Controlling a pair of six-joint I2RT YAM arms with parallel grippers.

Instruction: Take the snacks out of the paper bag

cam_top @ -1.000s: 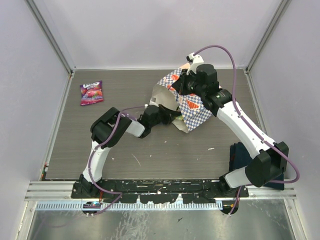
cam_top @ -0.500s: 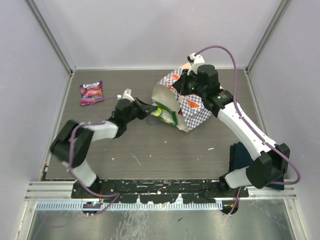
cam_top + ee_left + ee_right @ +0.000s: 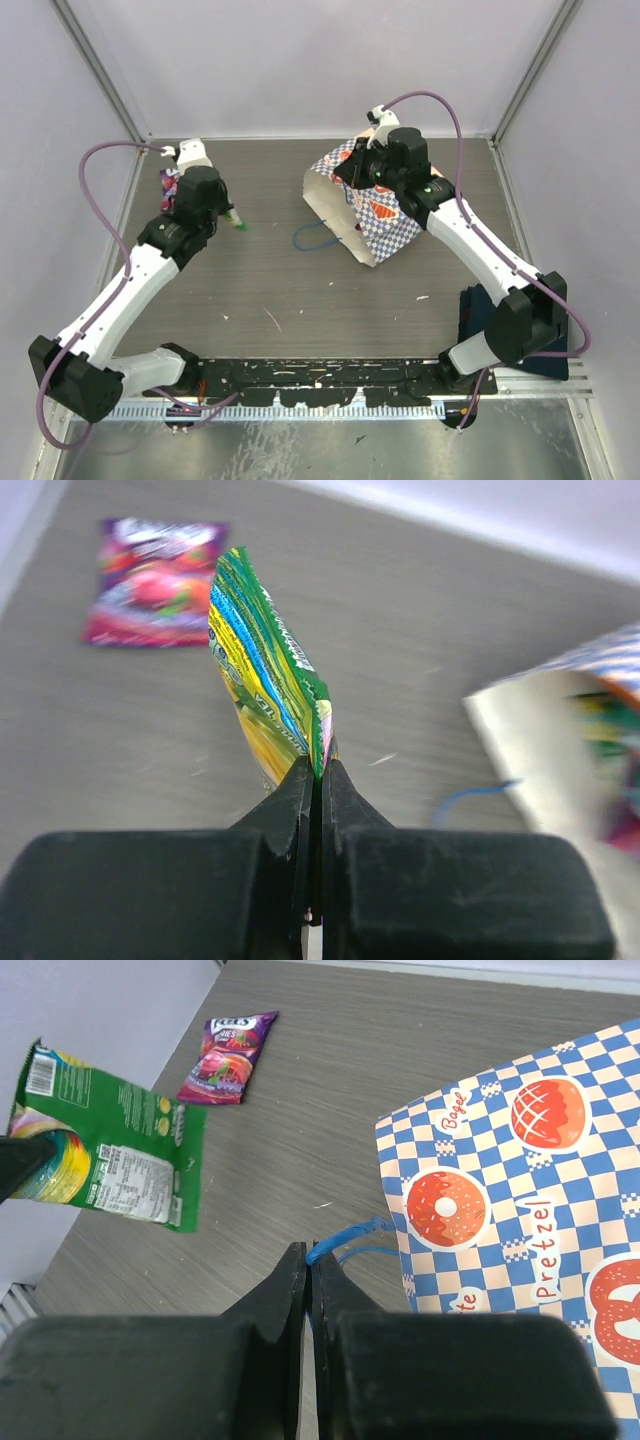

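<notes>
The left fingers (image 3: 308, 775) have swung away from the paper bag (image 3: 520, 1190), clamped on an upright green packet (image 3: 262, 670) above the worktop (image 3: 300, 300) with the purple packet (image 3: 155, 580) just ahead-left, while the right fingers (image 3: 298, 1260) pinch the bag's blue cord (image 3: 350, 1232).

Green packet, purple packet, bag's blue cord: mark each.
green packet (image 3: 262, 665), left wrist view, middle of its striped face.
purple packet (image 3: 155, 580), left wrist view, centre of the fruit picture.
blue cord (image 3: 352, 1236), right wrist view, middle of the thicker strand.
</notes>
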